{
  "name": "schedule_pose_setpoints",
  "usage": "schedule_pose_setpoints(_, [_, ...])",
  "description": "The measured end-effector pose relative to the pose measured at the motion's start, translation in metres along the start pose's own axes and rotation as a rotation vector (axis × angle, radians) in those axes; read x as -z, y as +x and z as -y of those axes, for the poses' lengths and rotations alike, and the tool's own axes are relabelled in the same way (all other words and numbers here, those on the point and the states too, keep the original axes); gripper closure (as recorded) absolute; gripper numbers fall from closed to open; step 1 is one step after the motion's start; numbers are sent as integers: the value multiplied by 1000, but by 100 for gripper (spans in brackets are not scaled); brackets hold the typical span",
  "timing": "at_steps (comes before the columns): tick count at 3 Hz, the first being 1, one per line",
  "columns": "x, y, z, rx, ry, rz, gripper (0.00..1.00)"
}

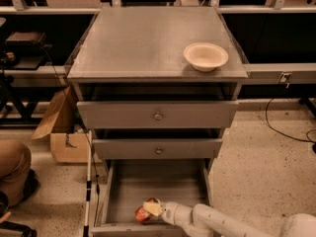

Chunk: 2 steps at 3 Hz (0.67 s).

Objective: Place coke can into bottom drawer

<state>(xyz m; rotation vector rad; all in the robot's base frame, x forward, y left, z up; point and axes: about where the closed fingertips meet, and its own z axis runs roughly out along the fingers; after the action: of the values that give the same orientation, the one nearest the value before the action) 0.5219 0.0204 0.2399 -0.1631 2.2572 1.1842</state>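
One coke can (142, 214) is in view. It sits low inside the bottom drawer (158, 181), near the front wall and a little left of the middle, tilted rather than upright. I cannot tell whether it touches the drawer floor. The one tool (152, 209) is down in the same drawer, its pale fingers (154, 208) clamped on the can's right side. One white arm (212, 221) reaches in from the lower right corner.

The grey table (143, 43) has three drawers, all pulled out by different amounts. The bottom one is open the furthest and shows a plain grey inside with nothing in it but the can and the tool. The middle drawer (123, 148) and the top drawer (123, 114) each stick out a short way, and each has one round knob, two knobs in all: (158, 116) above and (158, 151) below.

On the table top stands one cream bowl (206, 56), upright, near the right edge and well apart from the can.

On the speckled floor to the left lies one open cardboard box (61, 127), just beside the table's left leg. On the right, one dark cable (281, 130) curves across the floor.
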Motion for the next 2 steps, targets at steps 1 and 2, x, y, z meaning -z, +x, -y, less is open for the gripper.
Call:
schedule_pose_setpoints(1, [-27,42,12,-54,32,-35,82])
schedule_pose_setpoints(2, [-35,52,15,-80,45,-21,57])
